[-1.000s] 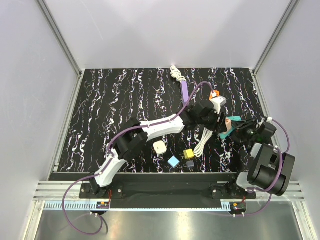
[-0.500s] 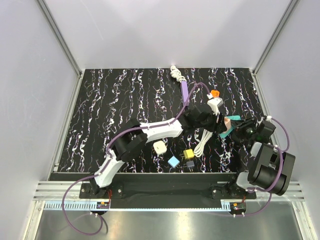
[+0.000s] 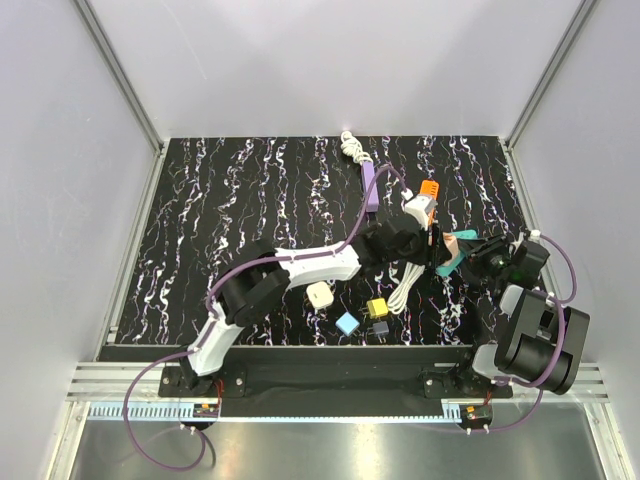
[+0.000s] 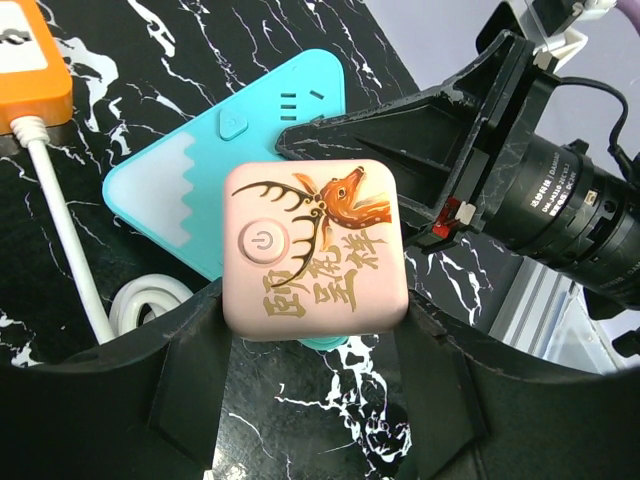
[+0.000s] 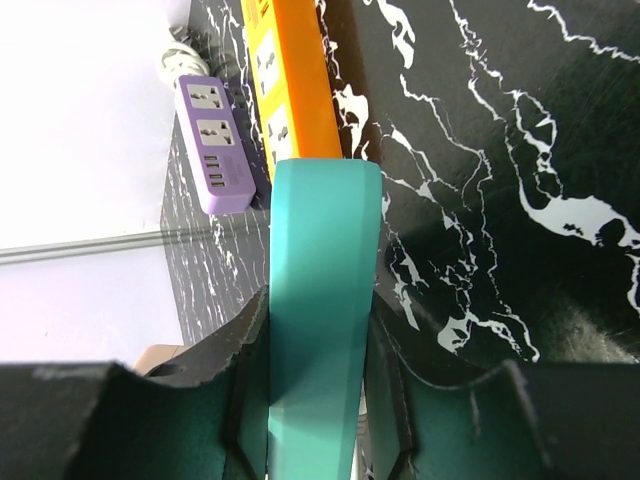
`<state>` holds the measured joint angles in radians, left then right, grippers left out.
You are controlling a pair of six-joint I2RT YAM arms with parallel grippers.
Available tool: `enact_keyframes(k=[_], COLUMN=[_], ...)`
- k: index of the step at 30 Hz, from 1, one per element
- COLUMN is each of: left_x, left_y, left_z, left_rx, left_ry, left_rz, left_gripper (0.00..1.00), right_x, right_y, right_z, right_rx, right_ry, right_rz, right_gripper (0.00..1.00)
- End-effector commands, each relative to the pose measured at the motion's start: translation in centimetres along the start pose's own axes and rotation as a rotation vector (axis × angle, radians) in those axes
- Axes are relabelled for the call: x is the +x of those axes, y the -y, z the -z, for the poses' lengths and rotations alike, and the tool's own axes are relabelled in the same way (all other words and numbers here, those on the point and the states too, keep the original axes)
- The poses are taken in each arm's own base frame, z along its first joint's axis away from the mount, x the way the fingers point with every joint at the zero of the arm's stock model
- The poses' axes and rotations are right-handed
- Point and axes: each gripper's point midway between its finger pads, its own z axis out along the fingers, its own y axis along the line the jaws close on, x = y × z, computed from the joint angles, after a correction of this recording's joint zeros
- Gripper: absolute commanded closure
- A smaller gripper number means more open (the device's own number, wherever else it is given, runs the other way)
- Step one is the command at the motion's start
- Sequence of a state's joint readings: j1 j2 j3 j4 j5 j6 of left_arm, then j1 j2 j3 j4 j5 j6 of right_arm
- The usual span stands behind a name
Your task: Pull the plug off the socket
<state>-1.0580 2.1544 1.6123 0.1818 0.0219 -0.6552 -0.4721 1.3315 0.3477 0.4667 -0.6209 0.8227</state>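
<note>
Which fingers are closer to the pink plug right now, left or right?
Left. The left fingers clasp the pink plug on both sides; the right fingers clamp the edge of the teal power strip beneath it, just beside the plug.

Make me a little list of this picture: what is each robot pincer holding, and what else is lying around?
left pincer: closed on the pink plug, the one with a deer drawing
right pincer: closed on the teal socket, gripping its edge
plug and socket: the plug lies over the socket's face; whether its pins are out cannot be seen
nearby: orange power strip, purple power strip, white cord
also there: yellow block, blue block
</note>
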Motion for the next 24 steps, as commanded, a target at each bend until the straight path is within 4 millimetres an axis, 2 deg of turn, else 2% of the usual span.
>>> enact_keyframes(k=[1,3,4,5,9,12,13,14,17,18,22,24], left_x=[-16.6,-17.0,-16.5,-17.3,-17.4,-17.1,-17.8,-16.7,-16.9,-16.4,-16.7,-17.5], left_y=[6.0,6.0,5.4,5.8,5.2,5.9,6.7,6.5,6.9,6.4,6.0,5.8], left_z=[6.2,6.6,6.6,7.4,8.0,7.9,8.0,6.9,7.0,6.9,7.2,7.7], left_rx=[0.133,0.135,0.125,0.143,0.143,0.192,0.213,0.197,0.190,0.184,0.159,0.139], left_ry=[0.483,0.510,0.509,0.550,0.590,0.588,0.591,0.546,0.568,0.566,0.606,0.635], left_rz=[0.085,0.102,0.111,0.124,0.139,0.106,0.092,0.074,0.076,0.098,0.145,0.178], left_gripper=[1.00,1.00,1.00,1.00,1.00,1.00,1.00,1.00,1.00,1.00,1.00,1.00], right_x=[0.0,-0.1,0.0,0.0,0.0,0.1,0.2,0.2,0.1,0.1,0.2,0.2], right_y=[2.6,2.6,2.8,2.8,2.8,2.8,2.8,2.8,2.7,2.7,2.8,2.7], right_z=[0.2,0.2,0.2,0.2,0.1,0.0,0.0,-0.1,-0.1,-0.1,-0.1,-0.1], right_rx=[0.086,0.087,0.091,0.092,0.091,0.090,0.087,0.085,0.082,0.082,0.082,0.080], right_ry=[0.029,0.032,0.031,0.030,0.027,0.020,0.014,0.011,0.014,0.014,0.010,0.008], right_rz=[0.067,0.068,0.065,0.065,0.064,0.062,0.059,0.059,0.060,0.062,0.060,0.062], right_gripper=[1.00,1.00,1.00,1.00,1.00,1.00,1.00,1.00,1.00,1.00,1.00,1.00])
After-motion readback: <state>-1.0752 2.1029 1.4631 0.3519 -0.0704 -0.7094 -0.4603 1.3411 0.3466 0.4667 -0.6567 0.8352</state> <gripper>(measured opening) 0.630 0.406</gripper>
